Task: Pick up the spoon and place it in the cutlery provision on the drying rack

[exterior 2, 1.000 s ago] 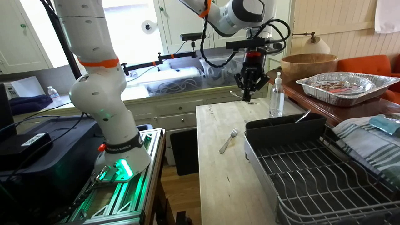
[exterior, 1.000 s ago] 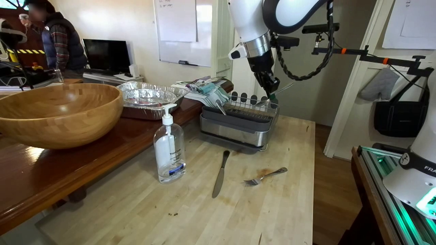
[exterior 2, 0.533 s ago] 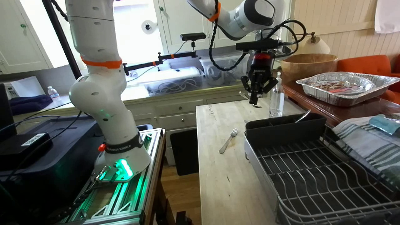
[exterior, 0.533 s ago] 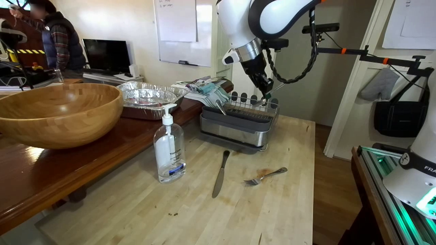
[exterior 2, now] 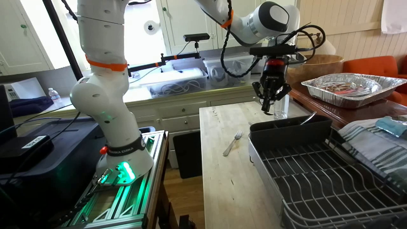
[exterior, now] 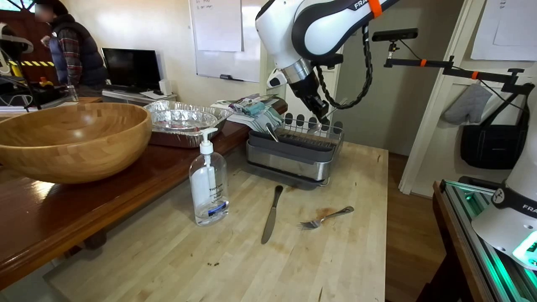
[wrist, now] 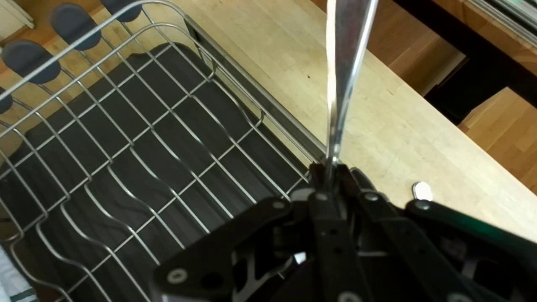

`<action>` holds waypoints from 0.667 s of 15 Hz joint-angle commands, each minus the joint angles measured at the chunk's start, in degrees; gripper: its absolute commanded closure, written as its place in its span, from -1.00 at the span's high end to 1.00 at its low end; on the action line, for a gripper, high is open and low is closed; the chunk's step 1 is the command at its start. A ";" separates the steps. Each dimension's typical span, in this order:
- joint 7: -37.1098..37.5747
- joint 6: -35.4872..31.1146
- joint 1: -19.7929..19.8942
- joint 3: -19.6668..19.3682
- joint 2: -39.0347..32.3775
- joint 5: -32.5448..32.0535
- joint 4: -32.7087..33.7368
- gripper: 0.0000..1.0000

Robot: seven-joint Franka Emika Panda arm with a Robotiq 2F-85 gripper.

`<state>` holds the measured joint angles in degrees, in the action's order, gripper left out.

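We see the gripper [wrist: 330, 174] closed narrowly upon the handle of the spoon [wrist: 345, 63], which it holds in the air near the cutlery provision [exterior 2: 290, 136], not yet inside. In an exterior view the bowl [exterior: 314, 128] hangs to the left and the handle rises to the right; we suppose this tilt should let the bowl enter first, though a more upright pose would probably help. In an exterior view another utensil [exterior 2: 308, 118] leans in the provision's right part, at the far end of the drying rack [exterior 2: 266, 179]; we think it may obstruct the entry. The soap bottle [exterior: 209, 188], the knife [exterior: 270, 217] and the fork [exterior: 324, 219] are on the counter [exterior: 327, 260], apart from the rack.
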<state>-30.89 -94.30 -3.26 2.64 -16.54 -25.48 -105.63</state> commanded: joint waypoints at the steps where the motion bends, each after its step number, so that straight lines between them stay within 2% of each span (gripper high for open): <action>1: -1.52 3.12 0.38 0.40 -4.06 -1.37 4.85 -0.96; 10: -3.27 6.76 -0.26 0.31 -11.44 -4.05 12.81 -0.96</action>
<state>-32.60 -91.32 -3.30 2.73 -24.23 -27.90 -97.45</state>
